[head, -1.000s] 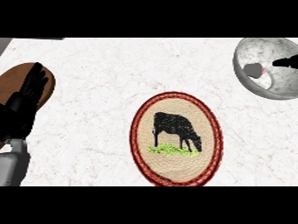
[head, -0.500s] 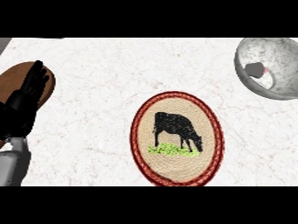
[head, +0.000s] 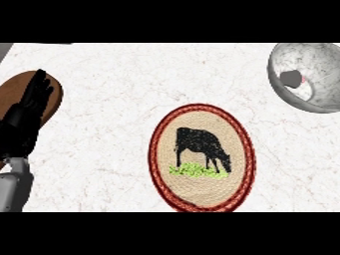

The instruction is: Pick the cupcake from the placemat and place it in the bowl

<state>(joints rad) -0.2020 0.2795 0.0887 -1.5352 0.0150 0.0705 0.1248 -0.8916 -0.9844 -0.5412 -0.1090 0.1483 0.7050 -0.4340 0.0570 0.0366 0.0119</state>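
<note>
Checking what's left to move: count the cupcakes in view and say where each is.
1: the cupcake lies inside the bowl at upper right. None is on the placemat. More could be beyond the view.

— What do you see of the robot's own body?

— You get only the left hand (head: 24, 115): matte black all over, with long slim fingers and a broad black palm.

— And below it?

— Your view shows a pale grey forearm (head: 3, 191), boxy, with a dark round marking on its face.
</note>
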